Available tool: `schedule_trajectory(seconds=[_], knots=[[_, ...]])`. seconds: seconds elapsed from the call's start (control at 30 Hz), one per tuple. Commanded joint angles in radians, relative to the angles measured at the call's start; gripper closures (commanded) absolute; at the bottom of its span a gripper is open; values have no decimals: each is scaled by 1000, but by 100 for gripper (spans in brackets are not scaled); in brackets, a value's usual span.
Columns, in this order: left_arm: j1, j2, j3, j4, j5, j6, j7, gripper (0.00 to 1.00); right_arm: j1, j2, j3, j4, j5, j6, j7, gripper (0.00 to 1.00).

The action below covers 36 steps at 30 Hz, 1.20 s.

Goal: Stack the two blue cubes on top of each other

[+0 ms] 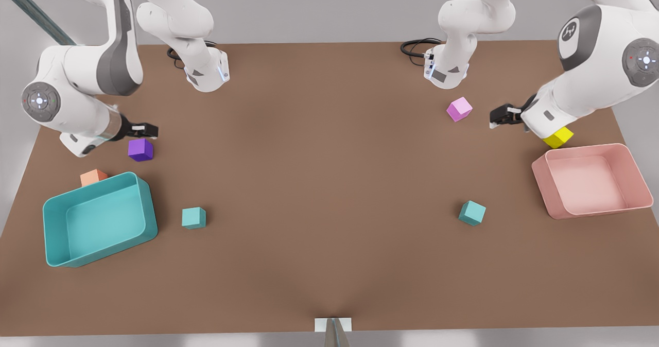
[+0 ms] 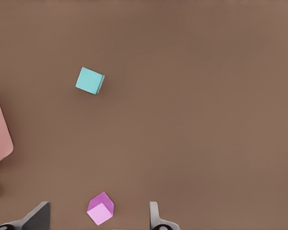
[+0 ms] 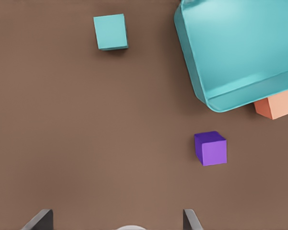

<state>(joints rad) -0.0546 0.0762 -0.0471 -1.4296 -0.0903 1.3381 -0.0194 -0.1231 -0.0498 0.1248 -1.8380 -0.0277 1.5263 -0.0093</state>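
Nearest the front edge of the counter [image 1: 329, 264] lie the two blue cubes, well apart. One blue cube [image 1: 193, 218] sits just beside the teal bin [image 1: 98, 221], toward the front-left corner in the front view. The other blue cube [image 1: 472, 212] sits toward the front view's right, between the counter's middle and the pink bin [image 1: 592, 181].

My right claw [image 1: 146, 128] hangs released, empty, over the counter near the left edge in the front view, just above the purple cube [image 1: 140, 150]. From my right wrist, the first blue cube [image 3: 110, 31] lies well ahead of the spread fingers [image 3: 38, 220], past the purple cube [image 3: 210, 148]; the orange cube [image 3: 277, 105] touches the teal bin's [image 3: 240, 52] near wall.

My left claw [image 1: 500, 116] hangs released too, near the right edge, between the pink cube [image 1: 459, 109] and the yellow cube [image 1: 558, 137]. From my left wrist, the pink cube [image 2: 100, 208] sits between my open fingers [image 2: 156, 218], lower down, and the other blue cube [image 2: 90, 80] lies well beyond it.
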Motion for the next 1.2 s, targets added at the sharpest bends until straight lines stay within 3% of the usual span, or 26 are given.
schedule_trajectory(seconds=[0.0, 0.13, 0.23, 0.37, 0.77, 1.17], knots=[[25, -3, 0, -9, 14, 142, 62, 0, 0, -4, 1, 0, 3, 89, -28, 0], [42, 71, 6, -9, 50, 124, 76, 0, 3, 119, 27, 0, 3, 268, -11, 0], [48, 192, 3, 11, 116, 257, 78, 0, 14, 231, 61, 3, -6, 409, 117, 0], [70, 221, 3, 15, 115, 269, 90, 0, 25, 373, 61, 11, -15, 540, 118, 0], [61, 229, -4, 12, 116, 260, 82, 0, 13, 495, 53, -50, -17, 853, 150, 0], [61, 237, -2, 12, 119, 259, 81, 0, -4, 594, 53, -38, -18, 966, 137, 0]])
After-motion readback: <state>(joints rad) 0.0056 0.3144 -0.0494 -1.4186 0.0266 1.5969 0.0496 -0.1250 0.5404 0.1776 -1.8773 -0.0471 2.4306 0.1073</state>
